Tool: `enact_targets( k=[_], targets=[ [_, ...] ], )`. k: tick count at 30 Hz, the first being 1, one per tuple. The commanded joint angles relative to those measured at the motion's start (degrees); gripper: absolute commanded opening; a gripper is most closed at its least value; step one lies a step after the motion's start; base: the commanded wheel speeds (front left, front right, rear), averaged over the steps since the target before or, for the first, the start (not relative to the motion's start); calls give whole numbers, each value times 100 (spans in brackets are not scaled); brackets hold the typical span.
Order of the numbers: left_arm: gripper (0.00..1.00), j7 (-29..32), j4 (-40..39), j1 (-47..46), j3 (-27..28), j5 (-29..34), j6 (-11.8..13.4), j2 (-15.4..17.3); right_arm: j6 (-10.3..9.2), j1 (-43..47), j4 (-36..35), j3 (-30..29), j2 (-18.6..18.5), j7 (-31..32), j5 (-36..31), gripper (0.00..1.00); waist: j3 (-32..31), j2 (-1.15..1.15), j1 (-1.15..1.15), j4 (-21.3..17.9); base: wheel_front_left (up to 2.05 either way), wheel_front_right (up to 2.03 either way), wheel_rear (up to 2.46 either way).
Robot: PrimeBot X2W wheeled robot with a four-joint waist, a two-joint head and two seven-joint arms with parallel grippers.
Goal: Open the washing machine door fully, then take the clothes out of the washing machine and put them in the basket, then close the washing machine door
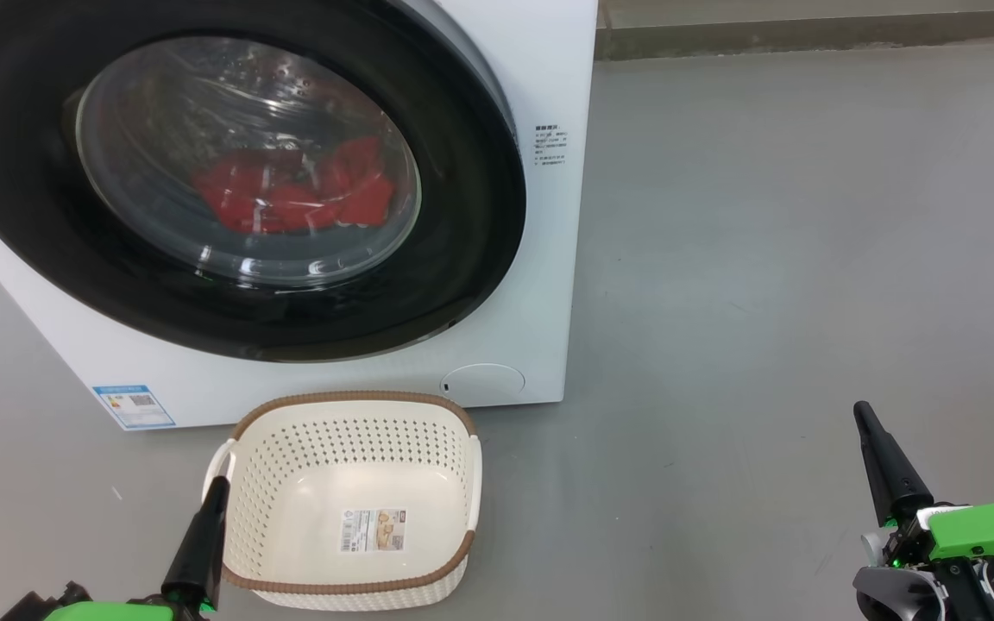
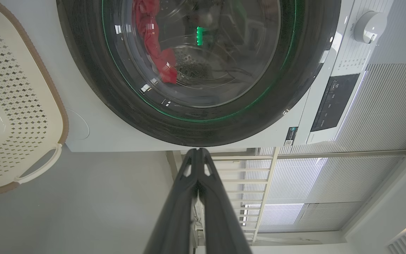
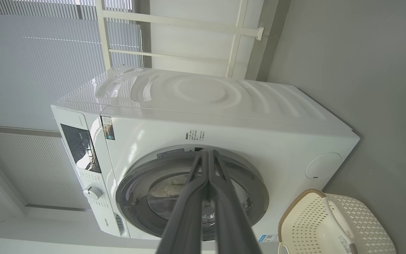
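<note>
Left gripper (image 1: 217,490) and right gripper (image 1: 866,420) nearest, low over the floor's near edge, both pinched shut, holding nothing. Washer (image 1: 540,216) at floor's far left, door (image 1: 480,216) slightly ajar. Basket (image 1: 350,398) empty, on floor just before washer's bottom edge, beside left gripper. Clothes (image 1: 290,194) red, inside drum behind the glass. Nothing done yet: door opening, unloading, closing all left.
</note>
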Motion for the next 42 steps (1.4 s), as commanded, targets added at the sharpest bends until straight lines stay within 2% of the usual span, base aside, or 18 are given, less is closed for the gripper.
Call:
enact_targets(
  k=[1,3,4,12,15,22,30,42],
  targets=[
    [0,17,-147,-241,195,63,-42,51,3,-245,-163,117,-66,32,-48,0,0,0,0,0,0,0,0],
    [0,17,-147,-241,195,63,-42,51,3,-245,-163,117,-66,32,-48,0,0,0,0,0,0,0,0],
    [100,0,0,0,0,0,0,0,0,0,0,0,0,0,0,100,0,0,0,0,0,0,0],
    [100,-63,129,106,-47,32,0,-30,0,96,157,52,72,-59,-12,100,3,0,3,4,0,0,0],
    [100,-114,91,119,-62,82,-1,-28,0,110,138,91,61,-111,-59,100,-10,0,13,12,0,0,0],
    [100,-233,3,159,-84,354,-4,-18,0,137,98,236,-15,-237,-336,100,2,0,1,24,0,0,0],
    [100,-370,-72,189,-85,1021,-6,-13,1,156,74,387,-96,-372,-834,100,8,0,0,36,0,0,0],
    [100,-591,-232,272,-173,2382,43,-9,1,209,66,530,-217,-592,-1807,100,5,0,0,58,0,0,0]
  ],
)
